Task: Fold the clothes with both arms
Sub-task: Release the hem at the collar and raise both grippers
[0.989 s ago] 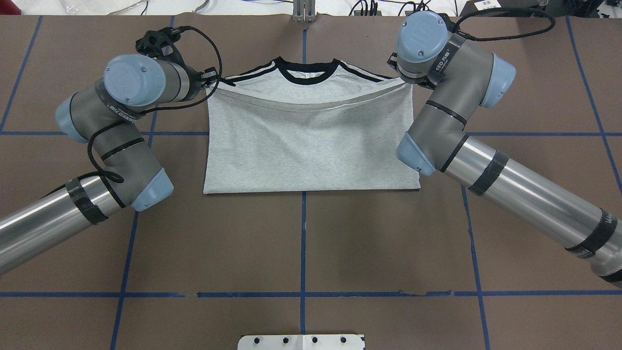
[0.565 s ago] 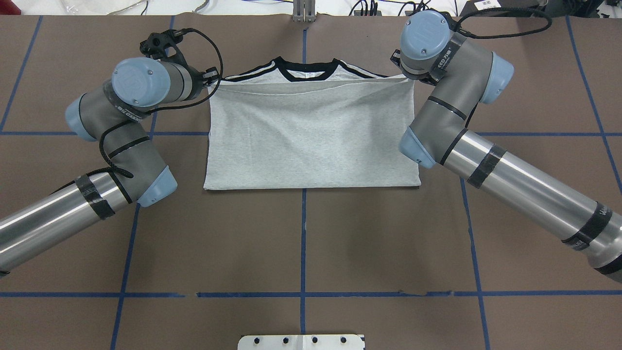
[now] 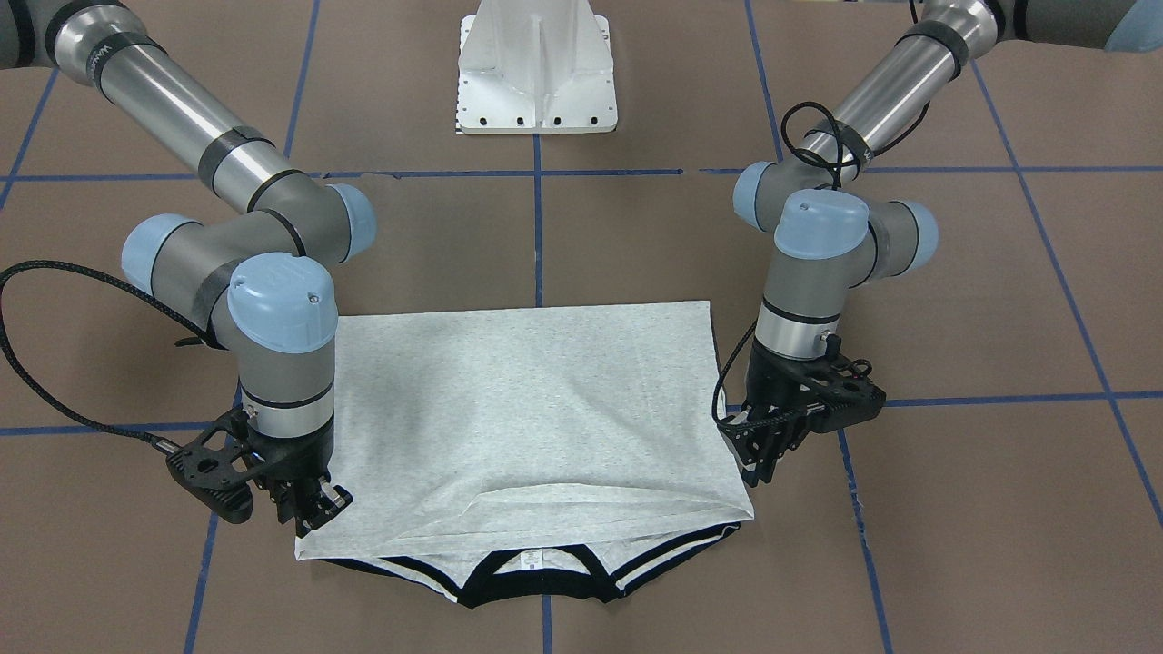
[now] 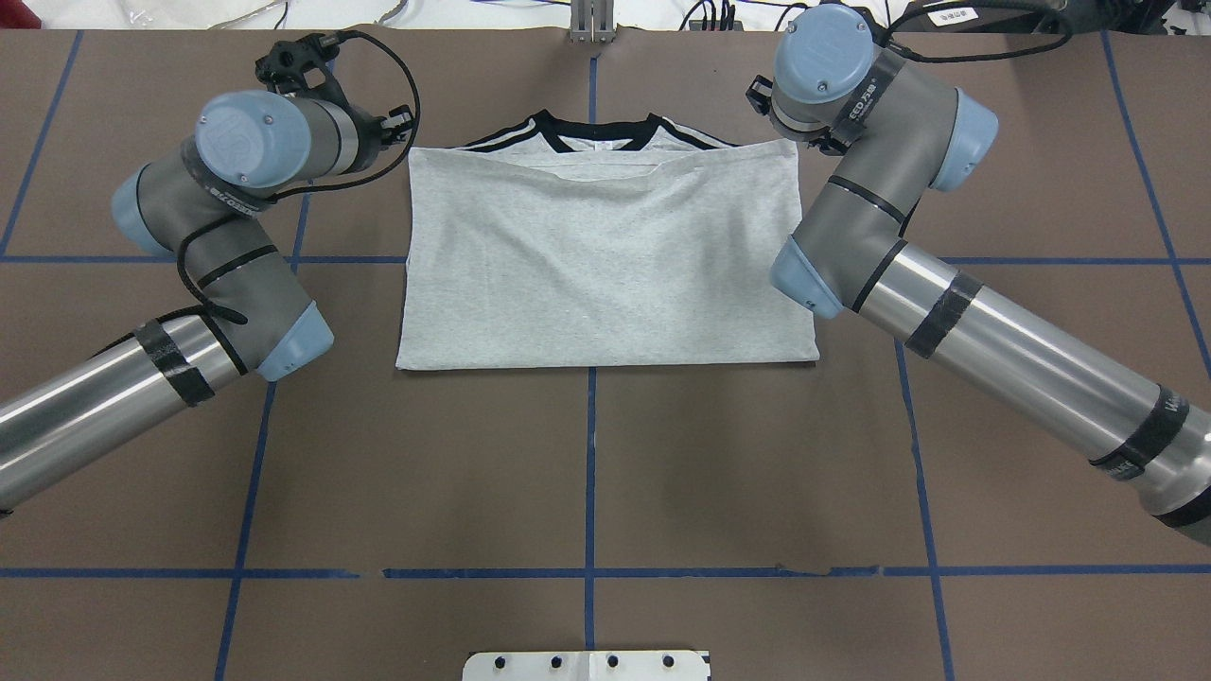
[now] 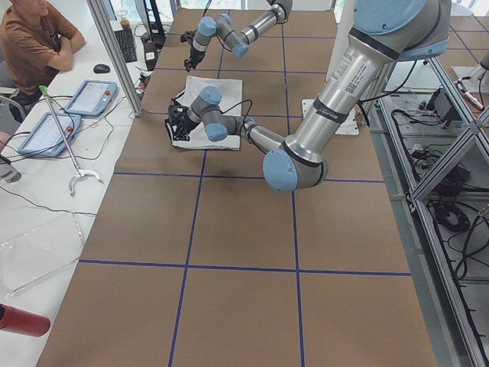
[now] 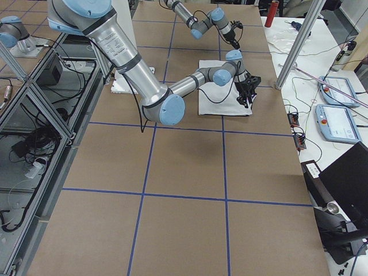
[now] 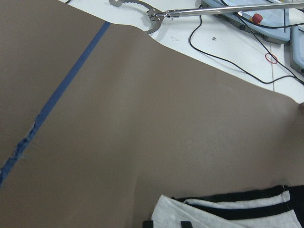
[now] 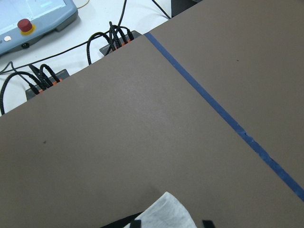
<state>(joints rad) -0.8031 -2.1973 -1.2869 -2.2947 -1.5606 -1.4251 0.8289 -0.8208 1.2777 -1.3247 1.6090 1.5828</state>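
The light grey T-shirt (image 4: 605, 265) (image 3: 527, 400) lies folded on the brown table, its hem drawn up to just short of the black collar (image 4: 596, 142) (image 3: 536, 581). My left gripper (image 3: 756, 472) (image 7: 166, 223) is opening at the hem's corner beside the striped shoulder. At the opposite corner my right gripper (image 3: 323, 513) (image 8: 171, 223) is opening at the fabric, whose tip pokes out past the fingers. In the overhead view the right wrist hides that gripper. No print is visible.
The white pedestal base (image 3: 536, 73) (image 4: 587, 665) sits at the table's near edge by the robot. Blue tape lines (image 4: 591, 473) grid the brown surface. Beyond the far edge are cables and control tablets (image 5: 92, 95), with a seated person (image 5: 34, 42) there.
Both grippers have carried the hem farther toward the collar. The sagging edge now lies flatter and leaves most of the shoulder stripes showing.
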